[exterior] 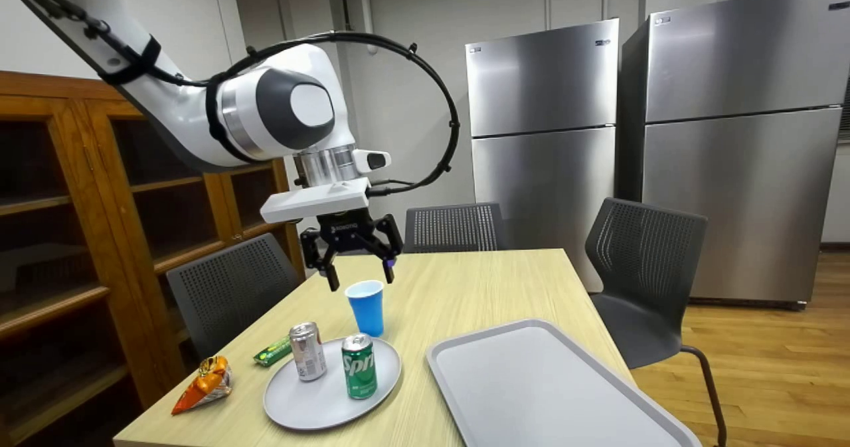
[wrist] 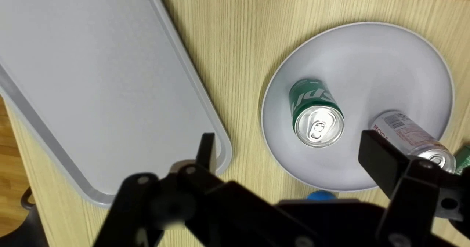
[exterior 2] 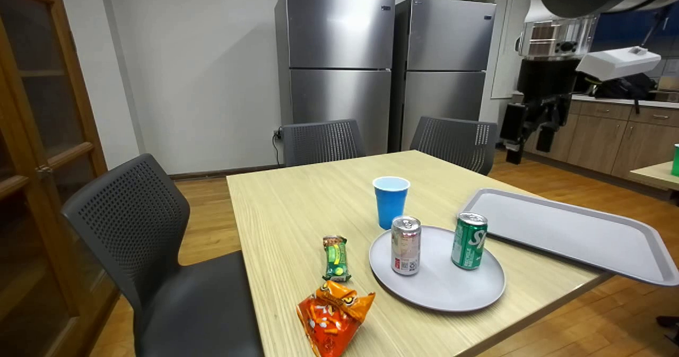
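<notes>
The jaws are held spread and empty above the tabletop (exterior: 478, 294), and the Sprite can (exterior: 359, 367), seated upright on the gray plate (exterior: 312, 410) near a silver can (exterior: 308, 353), could be toppled if the jaws were lowered off-centre onto it.

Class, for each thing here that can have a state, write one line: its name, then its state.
Claw: open, holding nothing
Plate: flat on the table
Green can: upright on the plate
Silver can: upright on the plate
Blue cup: upright, contents hidden
Green-wrapped bar: lying flat
Orange bag: resting on table, seal unclear
Tray: overhanging the table edge
Fridges: doors shut
Cabinet: doors look shut
</notes>
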Controlling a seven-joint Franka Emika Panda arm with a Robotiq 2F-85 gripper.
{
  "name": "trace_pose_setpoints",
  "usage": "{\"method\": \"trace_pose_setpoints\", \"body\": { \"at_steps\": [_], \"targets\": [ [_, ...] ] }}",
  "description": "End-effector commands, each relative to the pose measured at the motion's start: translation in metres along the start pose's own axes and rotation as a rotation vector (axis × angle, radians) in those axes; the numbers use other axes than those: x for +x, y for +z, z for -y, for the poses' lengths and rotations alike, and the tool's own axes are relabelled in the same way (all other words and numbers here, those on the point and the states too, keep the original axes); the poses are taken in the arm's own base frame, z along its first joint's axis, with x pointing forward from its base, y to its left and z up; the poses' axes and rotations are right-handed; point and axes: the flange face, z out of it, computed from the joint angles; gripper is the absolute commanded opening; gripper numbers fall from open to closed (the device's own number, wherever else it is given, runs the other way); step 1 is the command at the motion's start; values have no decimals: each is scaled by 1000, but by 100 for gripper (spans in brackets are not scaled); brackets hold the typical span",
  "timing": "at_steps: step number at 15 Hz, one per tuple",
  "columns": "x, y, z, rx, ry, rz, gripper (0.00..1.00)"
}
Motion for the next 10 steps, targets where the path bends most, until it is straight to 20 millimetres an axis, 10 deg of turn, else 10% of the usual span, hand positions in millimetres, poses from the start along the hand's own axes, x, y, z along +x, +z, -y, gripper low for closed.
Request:
{"method": "trace_pose_setpoints", "body": {
  "at_steps": [1, 10],
  "targets": [
    [-20, -19, 7, 26, 58, 23, 100],
    [-20, -16, 2, 34, 51, 41, 100]
  ]
}}
